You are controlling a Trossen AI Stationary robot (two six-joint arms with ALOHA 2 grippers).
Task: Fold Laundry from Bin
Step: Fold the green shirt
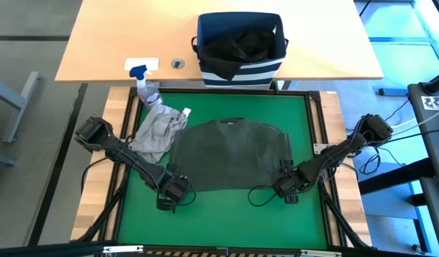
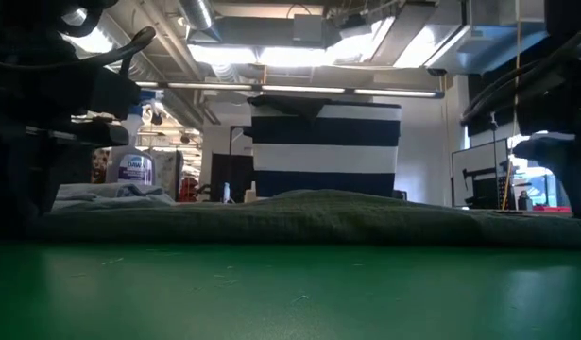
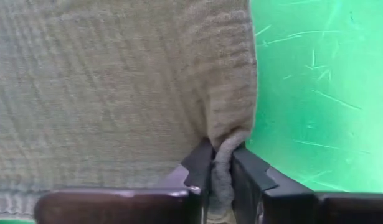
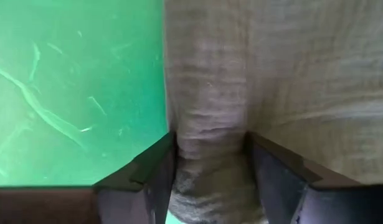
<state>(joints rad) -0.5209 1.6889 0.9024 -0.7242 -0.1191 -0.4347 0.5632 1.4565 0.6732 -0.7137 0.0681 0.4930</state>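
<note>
Hands first: left hand [image 3: 221,186] has its two dark fingers pinched narrow on a bunched corner of the dark olive green knit garment [image 1: 230,153], at the near left corner in the high view. Right hand [image 4: 210,177] sits at the near right corner, fingers wider, straddling a thick ridge of the same cloth and touching it on both sides; a firm clamp can't be confirmed there.

Garment lies flat and spread on the green mat of the bench [image 1: 226,221], no fold in it yet. Light grey crumpled garment [image 1: 158,128] sits beside it toward the left, unfolded, partly under the olive edge or touching it; can't tell which. Clear spray bottle with blue nozzle [image 1: 146,84] stands just past the grey one.

Navy fabric bin with white stripes [image 1: 240,50] is on the wooden top beyond the mat, black cloth [image 1: 240,41] in it.

Progress estimate: early. Two pieces out, zero folded, at least one to unload. Probable step: first fold of olive piece from near corners.
</note>
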